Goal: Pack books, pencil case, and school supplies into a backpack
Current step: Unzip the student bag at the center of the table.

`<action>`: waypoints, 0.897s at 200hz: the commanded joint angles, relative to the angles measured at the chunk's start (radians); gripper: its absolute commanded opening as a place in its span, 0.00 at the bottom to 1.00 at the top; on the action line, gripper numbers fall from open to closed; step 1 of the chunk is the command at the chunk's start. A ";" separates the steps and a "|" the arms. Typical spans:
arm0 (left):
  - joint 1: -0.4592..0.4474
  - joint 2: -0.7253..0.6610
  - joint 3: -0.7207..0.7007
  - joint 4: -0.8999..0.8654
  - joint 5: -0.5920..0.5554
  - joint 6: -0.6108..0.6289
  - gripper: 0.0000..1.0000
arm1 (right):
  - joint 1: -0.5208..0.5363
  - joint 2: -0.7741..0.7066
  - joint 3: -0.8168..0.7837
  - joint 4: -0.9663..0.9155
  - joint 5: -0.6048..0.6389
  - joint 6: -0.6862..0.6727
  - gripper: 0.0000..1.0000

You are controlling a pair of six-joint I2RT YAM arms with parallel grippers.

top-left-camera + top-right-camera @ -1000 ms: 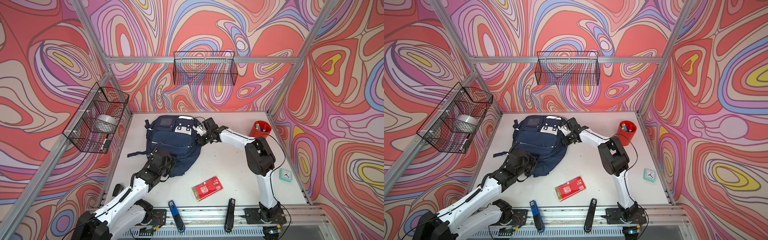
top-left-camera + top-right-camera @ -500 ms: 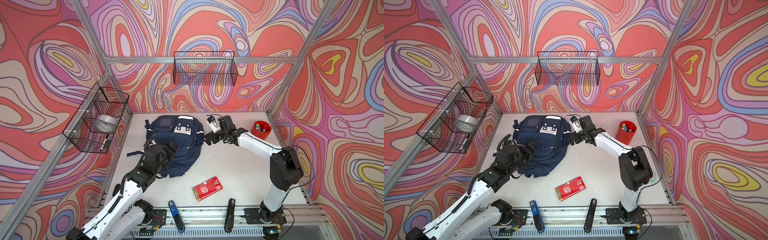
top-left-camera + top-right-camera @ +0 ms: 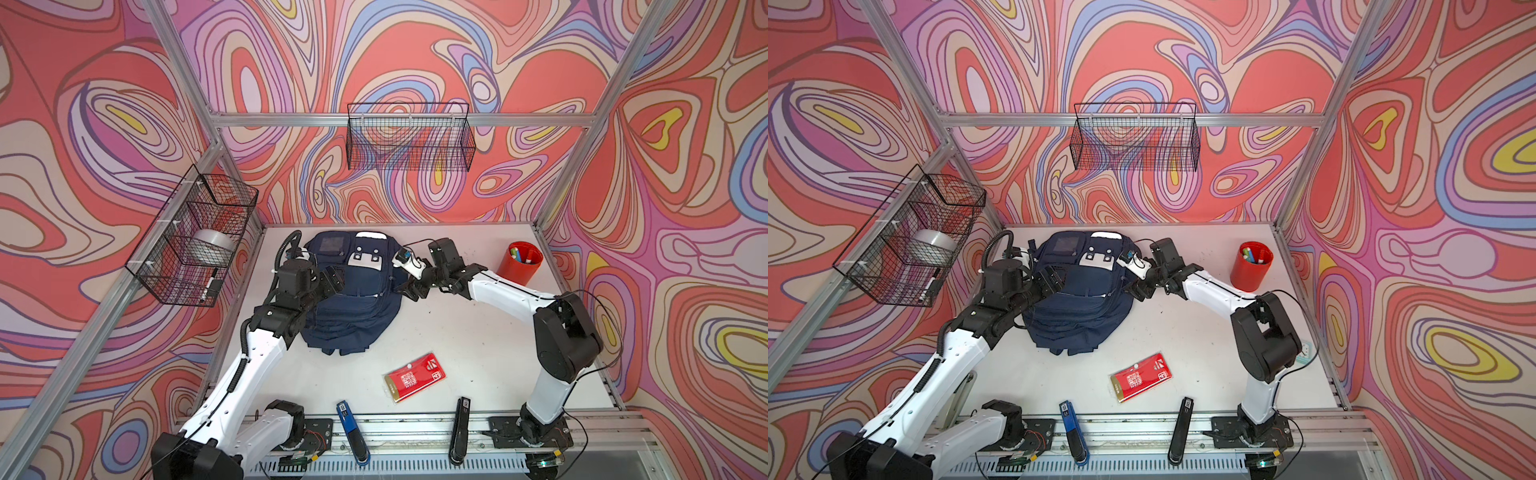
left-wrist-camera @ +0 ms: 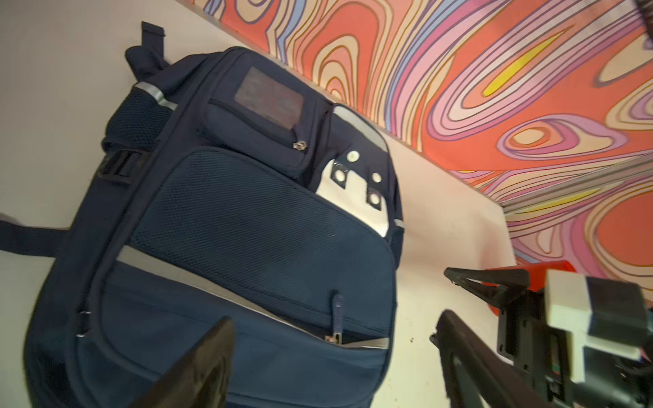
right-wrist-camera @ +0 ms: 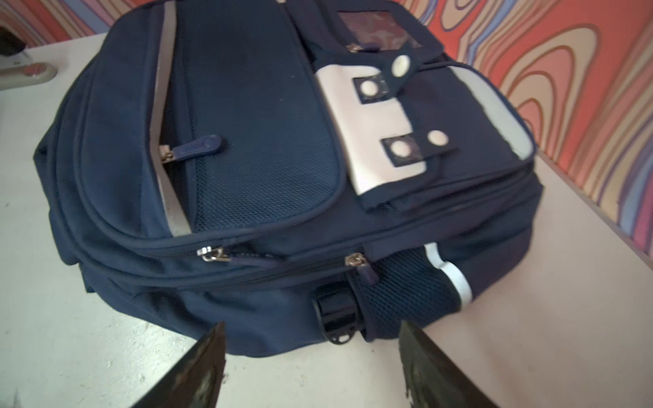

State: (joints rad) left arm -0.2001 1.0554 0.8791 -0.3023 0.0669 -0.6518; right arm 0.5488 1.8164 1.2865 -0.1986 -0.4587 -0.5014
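And both let go: the left end effector (image 3: 333, 277) and right end effector (image 3: 411, 289) now stand wide and empty either side of the backpack (image 3: 353, 307), lying seemingly zipped at the back of the bench (image 3: 478, 332), with the red packet (image 3: 415, 376) still unpacked out front.

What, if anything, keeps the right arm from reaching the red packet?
Probably nothing, so yes: the red packet lies alone on the table, and the right gripper is open and empty.

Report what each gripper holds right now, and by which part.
Nothing. The left gripper and right gripper both stand open by the navy-blue fabric backpack.
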 commanded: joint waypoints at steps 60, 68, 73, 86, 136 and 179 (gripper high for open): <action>0.163 0.192 -0.033 0.153 0.103 0.092 0.77 | 0.033 0.115 0.096 0.010 -0.075 -0.215 0.70; 0.181 0.209 -0.034 0.168 0.116 0.100 0.75 | 0.034 0.127 0.108 -0.002 -0.076 -0.223 0.70; 0.195 0.218 -0.034 0.179 0.138 0.102 0.74 | 0.034 0.136 0.112 -0.004 -0.076 -0.228 0.69; 0.218 0.234 -0.032 0.193 0.163 0.098 0.71 | 0.037 0.148 0.120 -0.010 -0.081 -0.241 0.67; 0.228 0.236 -0.024 0.170 0.078 0.137 0.71 | 0.063 0.169 0.108 -0.003 -0.072 -0.272 0.63; 0.228 0.292 -0.017 0.148 0.047 0.136 0.73 | 0.077 0.188 0.124 -0.006 -0.080 -0.267 0.50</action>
State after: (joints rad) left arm 0.0254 1.3262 0.8570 -0.1486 0.1688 -0.5323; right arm 0.6113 1.9751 1.3907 -0.1932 -0.5209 -0.7601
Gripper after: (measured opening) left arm 0.715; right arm 0.546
